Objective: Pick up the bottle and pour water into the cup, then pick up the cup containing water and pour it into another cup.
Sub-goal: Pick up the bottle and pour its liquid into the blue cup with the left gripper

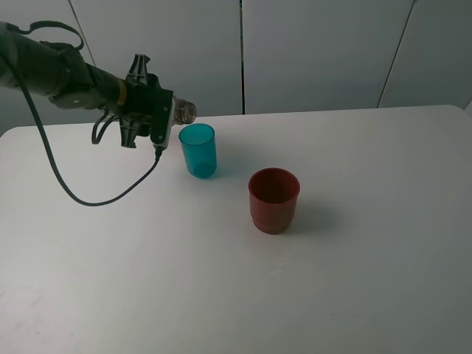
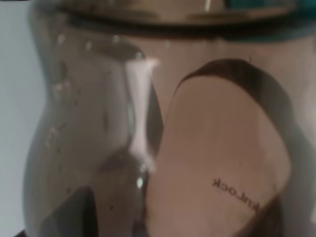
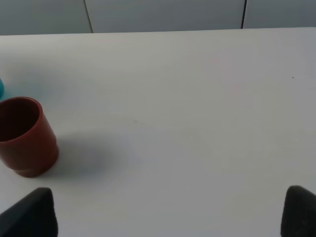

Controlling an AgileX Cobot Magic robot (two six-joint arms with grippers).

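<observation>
Two cups stand on the white table [image 1: 354, 280]: the teal cup [image 1: 198, 150] near the far edge, left of its middle, and the red cup [image 1: 273, 199] closer to the centre, apart from it. My left gripper [image 1: 164, 118] is clamped on the bottle [image 1: 185, 111], tipped sideways with its open neck just above the teal rim.

From my left wrist the bottle [image 2: 148, 123] fills everything. It is thin clear plastic, probably light and easy to dent, so I judge a firm mid-body hold best.

From my right wrist, my right gripper [image 3: 165, 217] stands wide and empty, with the red cup [image 3: 24, 136] nearby.
</observation>
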